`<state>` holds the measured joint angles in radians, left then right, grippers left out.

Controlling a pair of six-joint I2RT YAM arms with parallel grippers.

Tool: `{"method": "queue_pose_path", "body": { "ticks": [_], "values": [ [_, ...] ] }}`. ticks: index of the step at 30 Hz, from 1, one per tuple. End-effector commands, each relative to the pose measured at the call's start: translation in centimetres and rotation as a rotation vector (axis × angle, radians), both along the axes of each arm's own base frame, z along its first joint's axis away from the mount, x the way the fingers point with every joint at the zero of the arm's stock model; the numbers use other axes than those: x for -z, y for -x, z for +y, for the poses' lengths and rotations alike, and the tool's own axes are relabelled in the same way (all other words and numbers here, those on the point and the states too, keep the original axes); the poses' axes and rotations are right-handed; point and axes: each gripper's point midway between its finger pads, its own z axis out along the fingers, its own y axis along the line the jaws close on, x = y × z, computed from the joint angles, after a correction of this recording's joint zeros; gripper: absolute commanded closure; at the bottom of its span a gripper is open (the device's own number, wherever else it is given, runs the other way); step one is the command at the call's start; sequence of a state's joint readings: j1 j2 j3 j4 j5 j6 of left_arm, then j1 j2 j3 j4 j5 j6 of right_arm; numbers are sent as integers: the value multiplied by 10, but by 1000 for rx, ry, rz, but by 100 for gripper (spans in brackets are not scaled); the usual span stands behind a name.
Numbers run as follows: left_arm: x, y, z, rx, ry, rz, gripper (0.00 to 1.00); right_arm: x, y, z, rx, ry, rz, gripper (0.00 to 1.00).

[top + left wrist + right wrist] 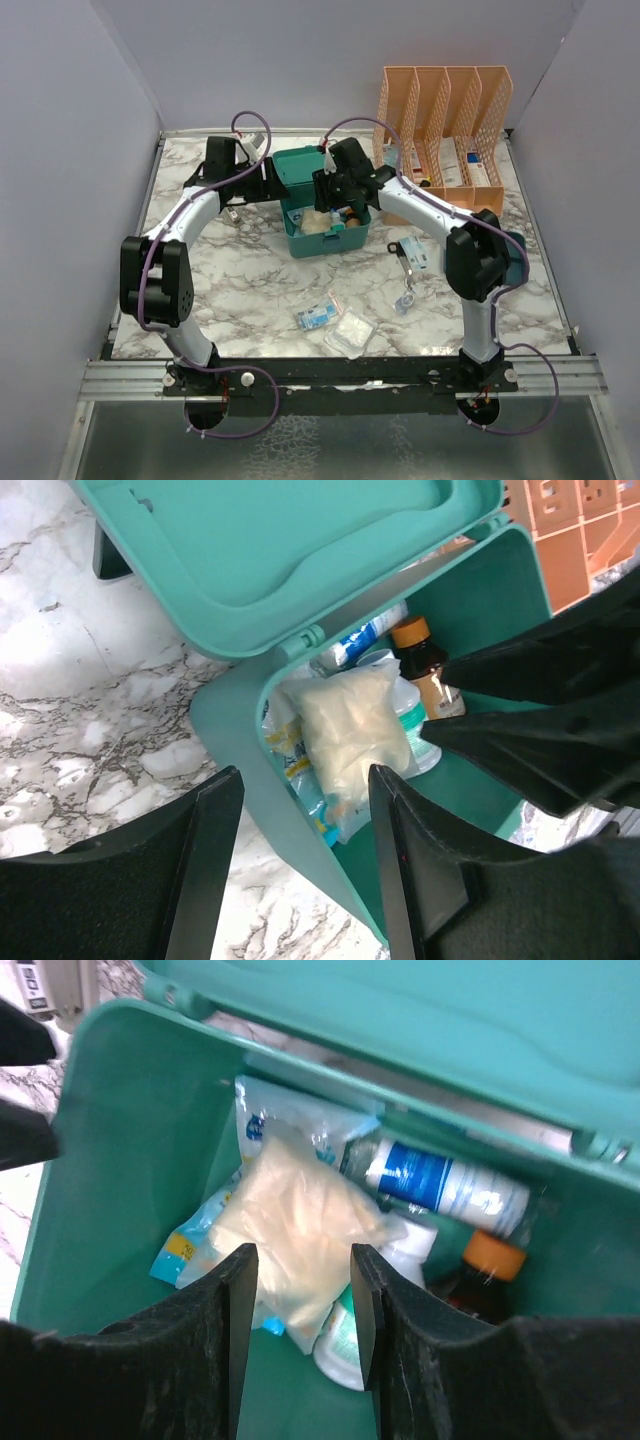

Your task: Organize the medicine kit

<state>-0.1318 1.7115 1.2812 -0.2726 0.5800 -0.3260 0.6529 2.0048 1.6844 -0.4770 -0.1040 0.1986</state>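
The teal medicine kit (345, 240) stands open at mid-table, its lid (298, 163) tipped back. Inside lie a cream cotton bag (290, 1225), a white-and-blue tube (440, 1182), a brown bottle with an orange cap (492, 1260), a white bottle (345, 1345) and a blue-yellow packet (178, 1250). My left gripper (305, 865) is open, its fingers straddling the kit's left wall (275, 820); in the top view it (272, 185) sits beside the lid. My right gripper (300, 1330) is open and empty just above the cotton bag, inside the box; it also shows in the top view (335, 195).
A tall orange mesh organizer (445, 105) stands at the back right. Loose packets (318, 313) (351, 333) lie on the marble in front of the kit. A small packet (415, 255) and a small metal item (405, 298) lie to the right. White walls close in both sides.
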Motion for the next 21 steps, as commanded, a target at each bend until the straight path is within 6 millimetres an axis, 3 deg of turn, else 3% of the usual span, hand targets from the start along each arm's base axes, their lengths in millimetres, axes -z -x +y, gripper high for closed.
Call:
{"method": "queue_pose_path", "body": {
  "ticks": [1,9,15,17,21],
  "values": [
    [-39,0,2,-17,36,-111,43,28,12,1,192,-24,216,57],
    [-43,10,23,-123,-42,-134,41,50,13,-1,227,39,256,51],
    [-44,14,33,-165,-82,-139,42,63,18,12,178,17,289,53],
    [-45,14,35,-169,-93,-142,42,63,17,17,167,-4,294,60],
    [-45,13,37,-175,-102,-143,43,55,13,22,174,-36,279,84]
  ]
}}
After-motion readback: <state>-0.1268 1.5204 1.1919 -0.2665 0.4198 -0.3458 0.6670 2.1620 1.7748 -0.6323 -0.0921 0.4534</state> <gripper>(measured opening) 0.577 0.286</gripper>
